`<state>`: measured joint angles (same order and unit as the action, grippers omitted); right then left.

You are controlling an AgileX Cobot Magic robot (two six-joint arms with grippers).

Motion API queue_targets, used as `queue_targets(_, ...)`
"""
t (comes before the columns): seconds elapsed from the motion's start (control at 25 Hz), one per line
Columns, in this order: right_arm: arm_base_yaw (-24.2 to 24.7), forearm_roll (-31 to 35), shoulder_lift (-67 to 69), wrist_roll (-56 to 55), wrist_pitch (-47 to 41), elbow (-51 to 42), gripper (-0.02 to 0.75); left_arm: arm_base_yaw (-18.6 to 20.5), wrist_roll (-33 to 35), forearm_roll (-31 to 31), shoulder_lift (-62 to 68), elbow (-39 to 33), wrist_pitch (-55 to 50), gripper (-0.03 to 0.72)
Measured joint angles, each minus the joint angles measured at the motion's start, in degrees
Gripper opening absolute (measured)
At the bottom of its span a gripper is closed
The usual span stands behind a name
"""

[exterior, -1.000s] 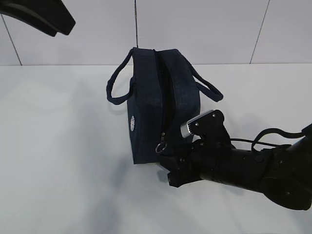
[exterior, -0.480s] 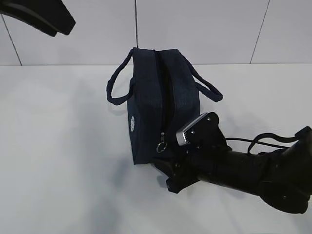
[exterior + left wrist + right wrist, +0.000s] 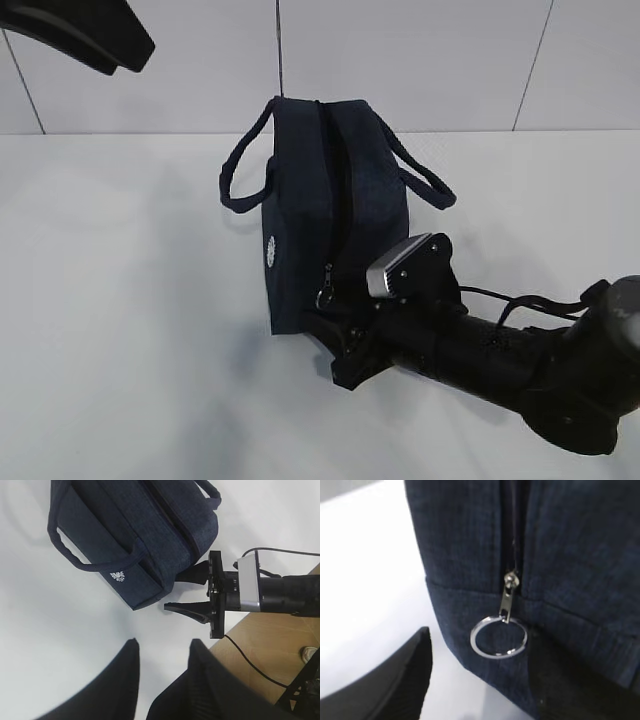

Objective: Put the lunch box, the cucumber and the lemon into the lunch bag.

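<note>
The dark navy lunch bag (image 3: 320, 200) stands on the white table with its zipper shut. Its silver ring pull (image 3: 498, 637) hangs low on the near end. My right gripper (image 3: 325, 350) is open at that end, one finger (image 3: 410, 675) beside the bag and the other dark against the fabric. The ring hangs between them, ungripped. In the left wrist view, the right gripper (image 3: 182, 590) sits against the bag's (image 3: 135, 545) corner. My left gripper (image 3: 164, 645) hovers high above, open and empty. The lunch box, the cucumber and the lemon are out of view.
The bag's two loop handles (image 3: 240, 175) stick out to either side. A wooden surface (image 3: 260, 645) with a thin black cable (image 3: 250, 667) borders the white table on the right arm's side. A tiled wall (image 3: 420, 60) closes the back.
My right gripper has slid in toward the bag's near end, with its jaws spread wider. The left gripper has stayed still.
</note>
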<state>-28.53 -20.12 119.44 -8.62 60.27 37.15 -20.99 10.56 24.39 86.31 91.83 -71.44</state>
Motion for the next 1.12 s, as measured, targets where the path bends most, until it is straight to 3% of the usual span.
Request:
queue_targets(0.4, 0.0, -0.3, 1.4, 0.1, 2.7, 2.8, 0.459, 0.0, 0.0, 0.0, 0.0, 0.0, 0.0, 0.236)
queue_targets(1.12, 0.0, -3.5, 1.4, -2.5, -4.5, 6.7, 0.457, 0.0, 0.0, 0.0, 0.0, 0.0, 0.0, 0.236)
